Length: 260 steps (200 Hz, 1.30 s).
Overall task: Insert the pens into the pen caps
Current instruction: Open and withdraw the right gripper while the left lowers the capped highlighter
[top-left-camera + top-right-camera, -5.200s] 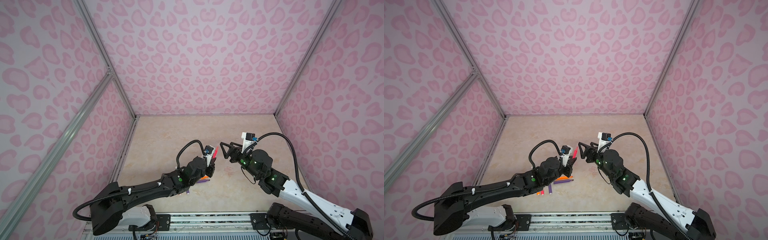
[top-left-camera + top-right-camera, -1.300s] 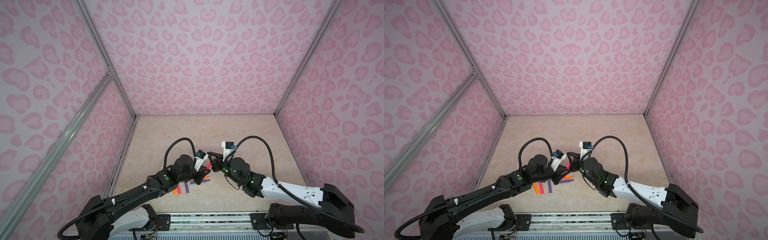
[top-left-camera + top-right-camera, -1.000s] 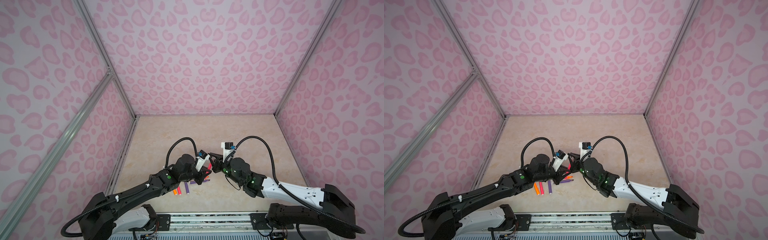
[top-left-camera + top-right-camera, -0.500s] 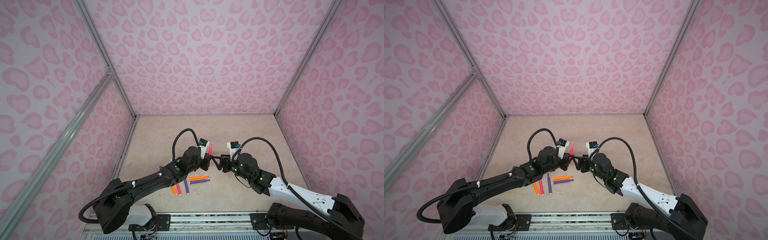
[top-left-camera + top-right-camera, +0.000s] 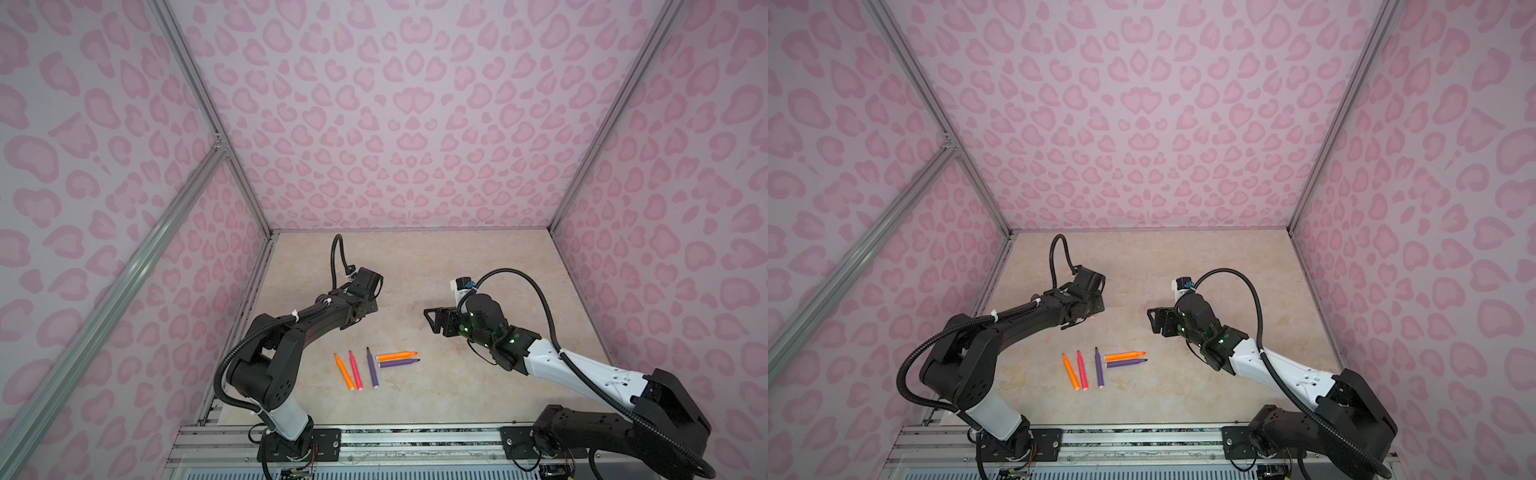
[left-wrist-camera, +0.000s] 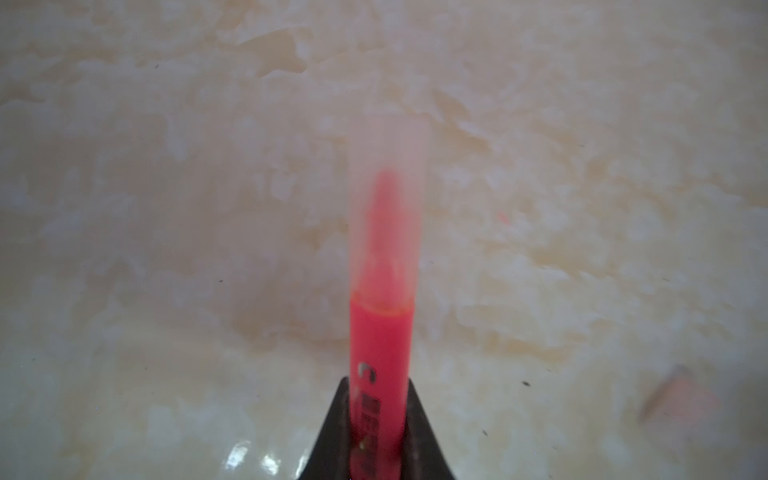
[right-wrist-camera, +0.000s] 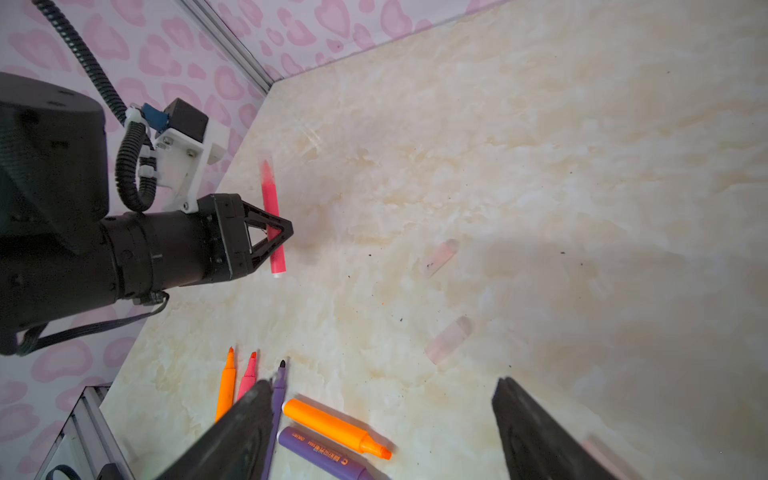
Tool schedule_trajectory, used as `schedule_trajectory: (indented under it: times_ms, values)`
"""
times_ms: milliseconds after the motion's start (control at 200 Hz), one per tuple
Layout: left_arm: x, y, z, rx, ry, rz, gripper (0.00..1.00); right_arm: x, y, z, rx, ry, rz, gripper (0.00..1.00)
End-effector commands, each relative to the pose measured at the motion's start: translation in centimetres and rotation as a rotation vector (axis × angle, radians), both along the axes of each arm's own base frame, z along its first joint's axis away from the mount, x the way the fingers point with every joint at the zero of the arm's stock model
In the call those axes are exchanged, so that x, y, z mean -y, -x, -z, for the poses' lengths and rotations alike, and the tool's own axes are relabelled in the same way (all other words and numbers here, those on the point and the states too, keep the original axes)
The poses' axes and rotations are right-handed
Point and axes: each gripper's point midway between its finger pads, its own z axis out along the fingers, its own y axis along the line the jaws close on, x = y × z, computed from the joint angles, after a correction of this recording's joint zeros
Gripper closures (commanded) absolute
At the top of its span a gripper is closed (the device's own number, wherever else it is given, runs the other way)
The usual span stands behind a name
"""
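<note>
My left gripper (image 6: 378, 388) is shut on a pink pen (image 6: 380, 345), and a clear pen cap (image 6: 388, 187) covers the pen's tip. The right wrist view shows that gripper (image 7: 272, 232) holding the pink pen (image 7: 271, 199) low over the table at the back left. My right gripper (image 5: 432, 322) stands open and empty at mid right, its fingers (image 7: 237, 432) spread wide. Several uncapped pens lie near the front: orange (image 5: 341, 371), pink (image 5: 355, 370), purple (image 5: 372, 368), orange (image 5: 397, 355) and purple (image 5: 399, 363). Loose clear pen caps (image 7: 440, 257) (image 7: 449, 338) lie on the table.
The marble-look table (image 5: 457, 257) is boxed in by pink patterned walls on three sides. A metal rail (image 5: 415, 432) runs along the front edge.
My right gripper has stayed open and moved lower. My left arm has carried the capped pink pen away toward the back left and lower; the two grippers now stand well apart.
</note>
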Motion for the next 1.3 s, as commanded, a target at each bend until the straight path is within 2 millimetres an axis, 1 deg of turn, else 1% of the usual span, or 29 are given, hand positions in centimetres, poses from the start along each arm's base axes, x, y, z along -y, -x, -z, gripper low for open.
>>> schedule_trajectory:
  times_ms: [0, 80, 120, 210, 295, 430, 550, 655, 785, 865, 960, 975, 1020, 1135, 1190, 1255, 1295]
  values:
    - [-2.9, 1.3, 1.9, -0.128, -0.006, -0.127, 0.96, -1.2, 0.9, 1.9, -0.09, 0.013, -0.068, 0.16]
    - [-4.6, 1.1, 2.3, -0.151, -0.022, -0.167, 0.96, -1.7, 0.8, 2.9, -0.119, 0.012, -0.08, 0.17]
    - [-5.1, 1.1, 2.7, -0.166, -0.017, -0.18, 0.97, -1.9, 0.8, 3.2, -0.134, 0.012, -0.085, 0.17]
    - [-5.2, 1.1, 3.6, -0.206, -0.002, -0.183, 0.97, -2.4, 1.0, 3.9, -0.163, 0.012, -0.102, 0.17]
    - [-4.6, 1.2, 4.7, -0.246, 0.019, -0.166, 0.97, -2.6, 1.0, 4.3, -0.183, 0.024, -0.104, 0.17]
    - [-4.9, 1.0, 4.7, -0.253, 0.003, -0.173, 0.97, -2.2, 0.7, 4.5, -0.179, 0.05, -0.086, 0.16]
    - [-4.7, 1.0, 4.7, -0.256, 0.011, -0.167, 0.87, -2.3, 0.9, 4.4, -0.182, 0.042, -0.091, 0.15]
    - [-4.6, 1.0, 4.6, -0.253, 0.022, -0.161, 0.75, -2.3, 1.0, 4.1, -0.18, 0.036, -0.094, 0.15]
    - [-4.8, 0.8, 4.1, -0.232, 0.012, -0.158, 0.67, -1.6, 0.7, 3.9, -0.157, 0.063, -0.067, 0.14]
    - [-4.7, 0.8, 3.9, -0.225, 0.016, -0.156, 0.65, -1.7, 0.8, 3.8, -0.157, 0.057, -0.07, 0.14]
    - [-4.8, 0.8, 3.3, -0.206, 0.019, -0.151, 0.65, -1.9, 1.0, 3.6, -0.16, 0.046, -0.079, 0.14]
    - [-4.8, 0.8, 3.1, -0.201, 0.02, -0.153, 0.61, -1.9, 1.0, 3.6, -0.159, 0.045, -0.08, 0.15]
    - [-4.9, 0.8, 2.5, -0.181, 0.019, -0.149, 0.59, -1.8, 0.9, 3.5, -0.155, 0.045, -0.077, 0.14]
    - [-5.4, 0.8, -0.1, -0.099, -0.007, -0.149, 0.56, -1.3, 0.7, 3.5, -0.135, 0.072, -0.055, 0.14]
    - [-5.2, 0.8, -1.5, -0.057, -0.01, -0.138, 0.56, -1.2, 0.5, 3.6, -0.136, 0.082, -0.047, 0.14]
    - [-4.6, 1.3, -3.2, -0.021, 0.0, -0.121, 0.55, -1.2, 0.6, 3.6, -0.139, 0.084, -0.049, 0.14]
    - [-3.6, 2.1, -4.0, -0.016, 0.054, -0.1, 0.54, -1.2, 0.6, 3.5, -0.139, 0.088, -0.048, 0.14]
